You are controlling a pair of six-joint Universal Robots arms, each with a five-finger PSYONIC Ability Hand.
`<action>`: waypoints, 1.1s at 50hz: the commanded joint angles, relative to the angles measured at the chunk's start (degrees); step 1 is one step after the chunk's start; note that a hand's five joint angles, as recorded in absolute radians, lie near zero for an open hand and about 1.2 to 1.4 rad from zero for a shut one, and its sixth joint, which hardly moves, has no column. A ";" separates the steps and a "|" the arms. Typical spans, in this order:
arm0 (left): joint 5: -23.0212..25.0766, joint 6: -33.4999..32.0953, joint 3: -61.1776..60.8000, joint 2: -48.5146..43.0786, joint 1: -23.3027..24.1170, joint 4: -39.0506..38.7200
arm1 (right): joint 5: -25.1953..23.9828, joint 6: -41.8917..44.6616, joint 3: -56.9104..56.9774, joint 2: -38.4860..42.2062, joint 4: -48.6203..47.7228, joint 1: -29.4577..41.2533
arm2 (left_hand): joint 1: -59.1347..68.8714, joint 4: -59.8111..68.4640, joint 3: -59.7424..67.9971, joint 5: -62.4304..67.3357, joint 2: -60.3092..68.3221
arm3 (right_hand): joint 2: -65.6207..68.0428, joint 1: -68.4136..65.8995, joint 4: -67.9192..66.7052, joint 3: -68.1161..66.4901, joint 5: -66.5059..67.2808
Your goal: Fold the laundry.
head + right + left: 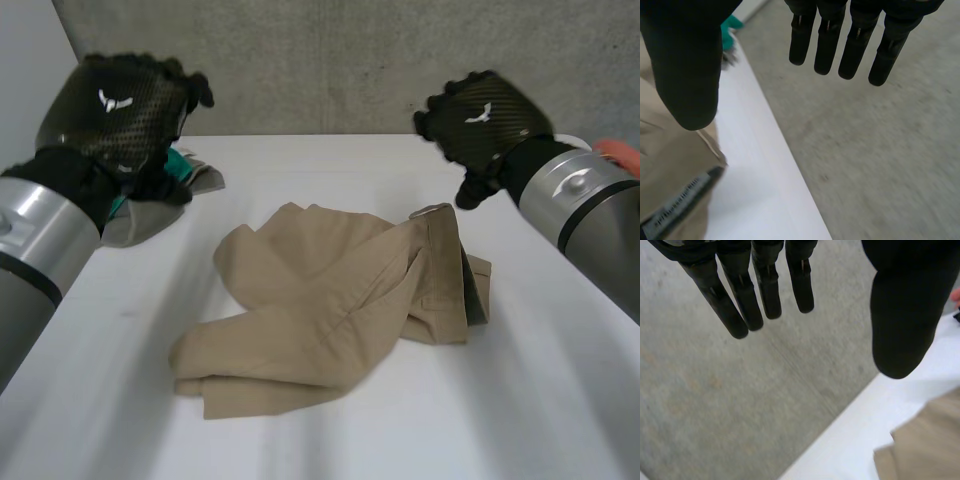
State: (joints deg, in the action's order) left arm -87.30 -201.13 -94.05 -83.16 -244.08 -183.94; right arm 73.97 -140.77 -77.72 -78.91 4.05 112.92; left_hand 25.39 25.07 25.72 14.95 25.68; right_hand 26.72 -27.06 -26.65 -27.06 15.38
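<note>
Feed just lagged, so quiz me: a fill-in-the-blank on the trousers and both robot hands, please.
The tan trousers lie crumpled on the ___ table.
The left robot hand and right robot hand hover open, holding ___.
A teal cloth lies by the ___ robot hand.
Missing: white; nothing; left.

Soft, even light is falling from above onto the white table point(330, 430), which is glowing bright without harsh glare. The tan trousers point(330, 310) are casting only a thin, faint shadow along their edges. The left arm point(30, 240) and right arm point(575, 195) are catching pale highlights, while the concrete wall point(330, 60) is sitting dimmer.
</note>
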 commanded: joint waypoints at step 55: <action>2.31 8.74 22.06 8.81 -8.25 -3.61 | -2.96 -22.96 16.46 -16.80 4.65 -9.56 | 54.61 54.93 54.28 55.05 54.32 | 53.28 -52.94 -53.35 -52.94 54.62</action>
State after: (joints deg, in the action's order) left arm -84.95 -192.96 -76.37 -74.34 -251.68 -187.55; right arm 71.46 -160.71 -64.42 -93.58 8.79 103.64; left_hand 66.65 68.38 67.93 56.63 68.43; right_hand 67.15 -64.47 -68.54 -68.03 55.58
